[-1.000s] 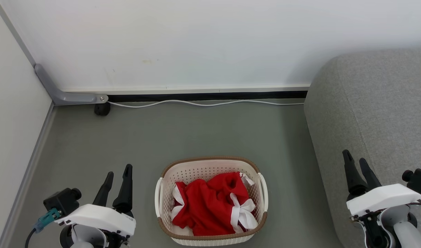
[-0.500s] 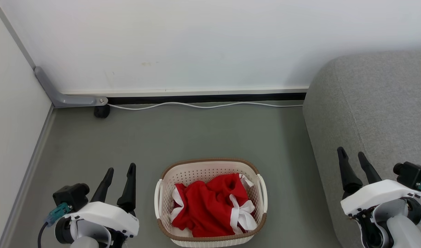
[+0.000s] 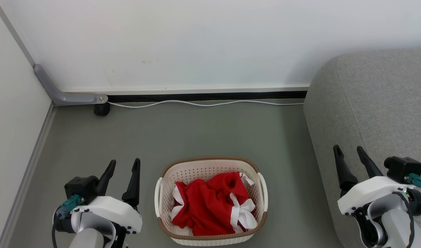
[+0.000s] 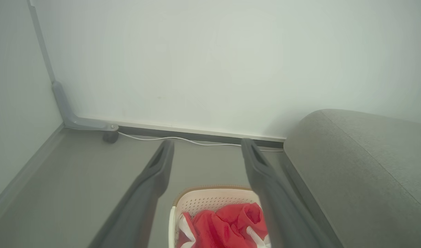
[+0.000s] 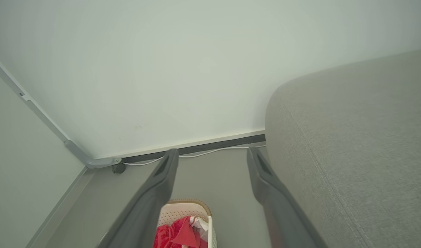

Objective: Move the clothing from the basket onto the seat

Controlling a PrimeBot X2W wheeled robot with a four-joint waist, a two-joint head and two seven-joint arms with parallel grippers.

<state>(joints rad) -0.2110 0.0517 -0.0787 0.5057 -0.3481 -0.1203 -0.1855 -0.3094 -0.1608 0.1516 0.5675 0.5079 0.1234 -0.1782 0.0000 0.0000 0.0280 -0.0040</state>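
Plainly, in the head view the basket (image 3: 210,159) is seen standing on the floor (image 3: 196,134), well apart from the floor's far edge, where a white cable (image 3: 203,103) is laid along the wall. It is parted from the seat (image 3: 372,103) on the right by a strip of bare floor. The clothing (image 3: 205,206) is heaped inside it, red with white trim, and none of it is hung over the rim. The left gripper (image 3: 125,161) is held just left of the basket and the right gripper (image 3: 348,148) before the seat's rounded side, each with fingers spread and nothing between them. In the left wrist view the two fingers are shown wide apart, with the basket and the red heap framed low between them. In the right wrist view the fingers are likewise parted and empty, the basket is glimpsed at the bottom edge, and the seat's grey cloth is spread across the right. The task is judged to be at its opening step, the approach, with no garment grasped. For the next move, a gripper would need to be lowered inside the rim and closed on a bunched fold. The fabric would then have to be lifted clear of the perforated wall before being carried to the seat.
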